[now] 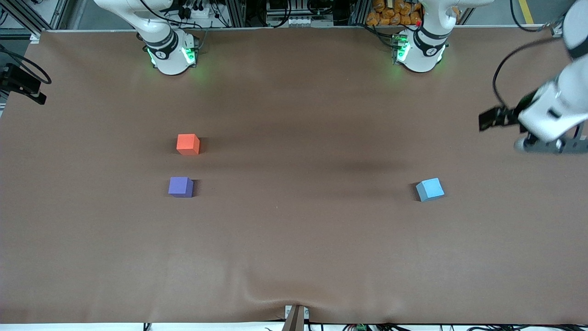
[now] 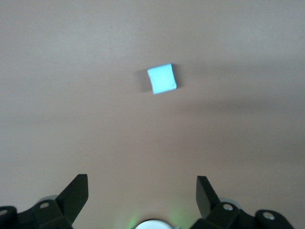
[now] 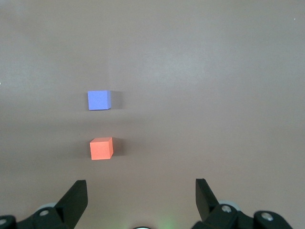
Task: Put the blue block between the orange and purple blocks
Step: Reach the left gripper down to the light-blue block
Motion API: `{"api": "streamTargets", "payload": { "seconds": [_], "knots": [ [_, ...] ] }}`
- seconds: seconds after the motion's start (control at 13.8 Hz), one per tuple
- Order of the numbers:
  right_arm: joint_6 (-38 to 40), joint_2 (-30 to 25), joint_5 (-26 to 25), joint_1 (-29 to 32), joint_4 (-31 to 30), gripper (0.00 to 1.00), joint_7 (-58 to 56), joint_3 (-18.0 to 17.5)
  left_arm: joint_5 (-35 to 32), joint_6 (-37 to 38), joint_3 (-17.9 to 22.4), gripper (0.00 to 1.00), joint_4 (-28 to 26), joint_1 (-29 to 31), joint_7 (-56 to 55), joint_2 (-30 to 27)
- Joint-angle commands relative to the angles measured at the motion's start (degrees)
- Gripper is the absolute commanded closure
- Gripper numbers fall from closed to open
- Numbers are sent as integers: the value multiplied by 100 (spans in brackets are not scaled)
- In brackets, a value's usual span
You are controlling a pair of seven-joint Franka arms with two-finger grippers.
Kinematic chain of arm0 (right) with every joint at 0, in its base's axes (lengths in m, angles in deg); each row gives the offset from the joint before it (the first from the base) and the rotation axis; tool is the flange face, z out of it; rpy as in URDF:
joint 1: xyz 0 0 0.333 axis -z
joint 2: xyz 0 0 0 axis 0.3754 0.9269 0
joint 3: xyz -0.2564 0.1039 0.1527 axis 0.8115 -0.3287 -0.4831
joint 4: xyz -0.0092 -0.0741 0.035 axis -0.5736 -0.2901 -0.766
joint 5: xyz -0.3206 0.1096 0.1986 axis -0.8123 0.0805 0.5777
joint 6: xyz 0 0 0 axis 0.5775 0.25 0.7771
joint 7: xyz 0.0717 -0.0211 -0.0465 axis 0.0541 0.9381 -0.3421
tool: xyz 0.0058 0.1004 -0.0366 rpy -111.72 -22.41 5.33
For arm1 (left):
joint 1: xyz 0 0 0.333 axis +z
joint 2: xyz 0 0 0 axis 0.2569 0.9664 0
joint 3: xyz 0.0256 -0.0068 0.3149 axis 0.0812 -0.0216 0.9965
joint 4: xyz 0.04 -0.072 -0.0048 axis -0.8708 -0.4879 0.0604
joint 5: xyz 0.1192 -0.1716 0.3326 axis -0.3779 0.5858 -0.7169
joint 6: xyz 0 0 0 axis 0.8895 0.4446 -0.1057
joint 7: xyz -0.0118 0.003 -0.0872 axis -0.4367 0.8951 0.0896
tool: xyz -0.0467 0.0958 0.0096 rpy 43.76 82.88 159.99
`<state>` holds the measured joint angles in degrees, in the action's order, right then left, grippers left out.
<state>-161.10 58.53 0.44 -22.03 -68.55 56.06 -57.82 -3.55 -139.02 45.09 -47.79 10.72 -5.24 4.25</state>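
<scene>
Blue block (image 1: 430,189) sits lower right of centre in the front view, skewed to the table edges. It looks light, matte and rigid; we would pinch two parallel side faces. Left gripper (image 2: 142,193) hangs high above the left arm's end of the table, jaws wide and empty. Right gripper (image 3: 141,193), waiting, likewise gapes over orange (image 1: 188,144) and purple (image 1: 180,186).

The whole tabletop (image 1: 294,257) is covered by the front view, set high and facing both arm bases. The left wrist view is directed down from well above the blue block (image 2: 162,78). The right wrist view is likewise directed down over the orange block (image 3: 101,148) and purple block (image 3: 98,100). All three blocks are shared with the front view.
</scene>
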Motion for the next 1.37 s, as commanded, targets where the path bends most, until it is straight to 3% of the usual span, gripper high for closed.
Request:
{"api": "streamTargets", "payload": {
  "seconds": [0.0,0.14,0.36,0.72,1.16,1.3],
  "knots": [
    [42,64,-78,15,76,0,-46,-23,191,-385,-10,0,142,-5,-992,831],
    [15,73,-60,24,67,0,-46,-23,191,-955,-10,0,-41,4,-1354,1210],
    [15,64,-60,15,67,0,-46,-23,183,-2281,-19,0,-857,-5,-2066,1326],
    [15,64,-43,24,67,0,-38,-23,191,-3750,-28,0,-1833,-32,-2191,1756],
    [15,64,-34,41,67,0,-37,-14,147,-4236,-28,0,-2011,-136,-2121,2195],
    [24,64,-25,42,67,0,-29,-14,-219,-4254,-36,0,-2002,-146,-2085,2310]
  ]
}}
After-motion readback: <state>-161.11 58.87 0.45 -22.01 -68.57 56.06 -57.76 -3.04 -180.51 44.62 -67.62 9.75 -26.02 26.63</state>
